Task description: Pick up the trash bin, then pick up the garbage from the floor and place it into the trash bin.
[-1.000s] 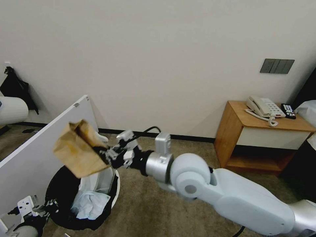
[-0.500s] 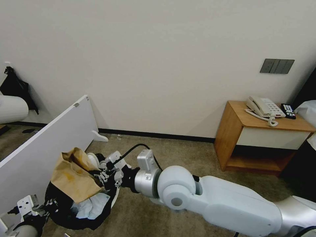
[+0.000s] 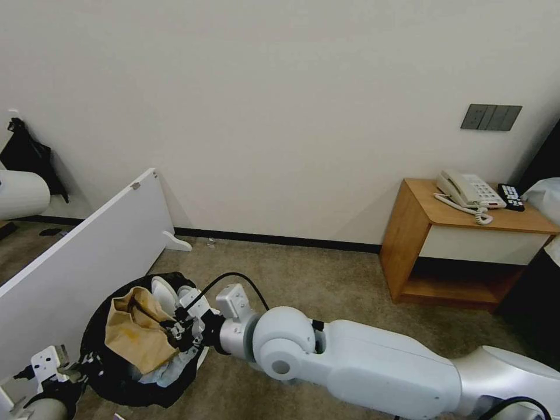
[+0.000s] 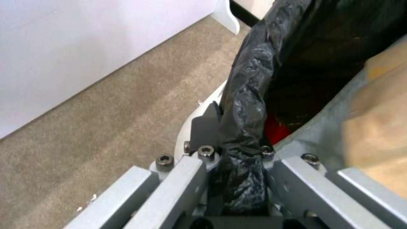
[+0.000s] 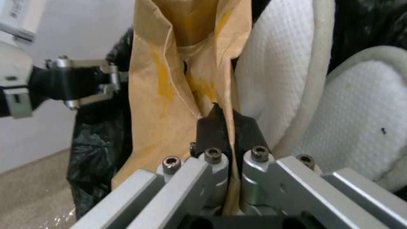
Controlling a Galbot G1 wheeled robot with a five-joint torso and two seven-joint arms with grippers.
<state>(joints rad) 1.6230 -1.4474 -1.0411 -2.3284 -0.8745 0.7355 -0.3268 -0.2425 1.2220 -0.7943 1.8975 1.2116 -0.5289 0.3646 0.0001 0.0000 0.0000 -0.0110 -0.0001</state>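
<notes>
Paper bag (image 3: 137, 335) lowered from above rim, now sunk into trash bin (image 3: 108, 382), resting on tissues beside white slippers (image 5: 339, 105). Right gripper (image 3: 178, 335) down inside bin mouth, jaws pinched on bag's folded edge. Left gripper (image 4: 231, 149) clamped on bin rim and black liner (image 4: 248, 95), low at left. Red can (image 4: 275, 128) glimpsed inside. Likely only release left for this item.

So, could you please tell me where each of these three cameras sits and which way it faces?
Head view: high on the robot, looking forward and down at the trash bin; the right arm crosses it.
Left wrist view: behind the left claw, shut on the bin's bag-lined rim.
Right wrist view: behind the right claw, pinching the brown paper bag beside white slippers.
All three share the bin and bag.
</notes>
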